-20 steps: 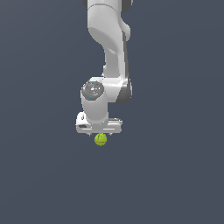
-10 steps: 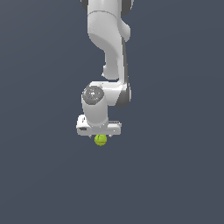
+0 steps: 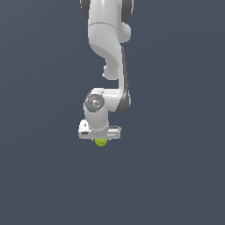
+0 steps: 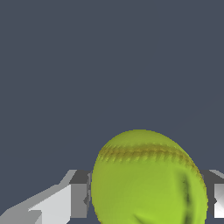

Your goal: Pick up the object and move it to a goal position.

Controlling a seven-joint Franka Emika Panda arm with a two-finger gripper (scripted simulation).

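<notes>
Looking at the exterior view, you see the white arm [image 3: 110,52] reaching down from the top centre of the frame, its wrist bent so the hand points straight downward a little below the middle of the picture. The gripper [image 3: 101,139] sits at the low end of that hand, and the yellow-green ball [image 3: 101,142] shows just under the flat white hand body, only its lower part peeking out. Ball and hand are touching in that view, slightly left of the frame's centre line. All around them lies the plain dark grey-blue table [image 3: 176,176], with no shadow or edge that lets you judge how high the ball is above it.

In the wrist view the ball [image 4: 148,179] fills the lower centre of the frame, with a darker, brownish seam curving across its upper face. One light grey finger [image 4: 57,203] shows at the lower left, its dark inner part right against the ball's side; a sliver of the other finger [image 4: 218,199] shows at the lower right edge, also hard against the ball. So you have the jaws closed onto the ball, parted only by its width, gripping it from both sides. Above the ball, you get only the same flat grey-blue surface.
</notes>
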